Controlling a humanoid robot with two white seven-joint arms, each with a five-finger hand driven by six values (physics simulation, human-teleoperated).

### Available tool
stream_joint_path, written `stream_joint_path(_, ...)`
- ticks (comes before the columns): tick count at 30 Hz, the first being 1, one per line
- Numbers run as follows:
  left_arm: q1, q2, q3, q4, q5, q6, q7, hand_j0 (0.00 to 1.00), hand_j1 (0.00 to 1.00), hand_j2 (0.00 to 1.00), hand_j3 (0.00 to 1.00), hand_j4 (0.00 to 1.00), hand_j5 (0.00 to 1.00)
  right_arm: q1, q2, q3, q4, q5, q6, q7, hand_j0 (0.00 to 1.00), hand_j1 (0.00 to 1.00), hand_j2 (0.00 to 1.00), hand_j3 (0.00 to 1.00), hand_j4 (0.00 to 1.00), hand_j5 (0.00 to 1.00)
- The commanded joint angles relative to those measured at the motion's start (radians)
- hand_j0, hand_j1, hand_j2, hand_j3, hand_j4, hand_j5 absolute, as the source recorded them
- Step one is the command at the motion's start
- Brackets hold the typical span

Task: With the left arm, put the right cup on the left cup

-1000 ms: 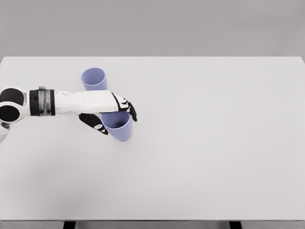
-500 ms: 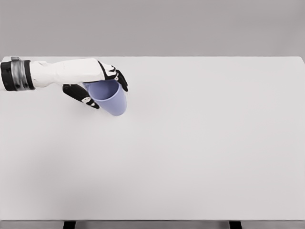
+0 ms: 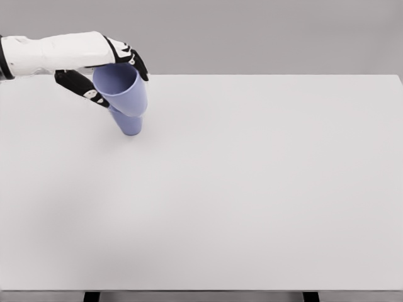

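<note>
My left hand point(image 3: 108, 70) is shut on a lavender cup point(image 3: 123, 88), holding it by the rim high above the table's far left. The held cup is tilted, its mouth facing up and toward me. Right under it stands the second lavender cup point(image 3: 129, 123) on the white table point(image 3: 252, 189); only its lower part shows, the held cup covering its top. I cannot tell whether the two cups touch. The left arm comes in from the upper left edge.
A plain white table fills the view, its far edge running along the top behind the cups. No other objects stand on it. The right arm does not show.
The left hand has lifted the cup off the table and carried it up and to the left, so it now hangs over the other cup.
</note>
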Motion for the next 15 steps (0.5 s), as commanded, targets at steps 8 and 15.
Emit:
stream_joint_path(8,-0.049,0.016,-0.08,0.033,0.004,0.003,0.001,0.53,0.53,0.53,0.53,0.53,0.53,0.0,0.0,0.0,0.0,0.001,-0.001,0.0,1.0,1.0,1.0,1.0,1.0,1.0)
stream_joint_path(15,-0.113,0.008,-0.121,0.104,0.006,0.003,0.001,0.54,0.54,0.54,0.54,0.54,0.54,0.0,0.0,0.0,0.0,0.001,-0.001,0.0,1.0,1.0,1.0,1.0,1.0,1.0)
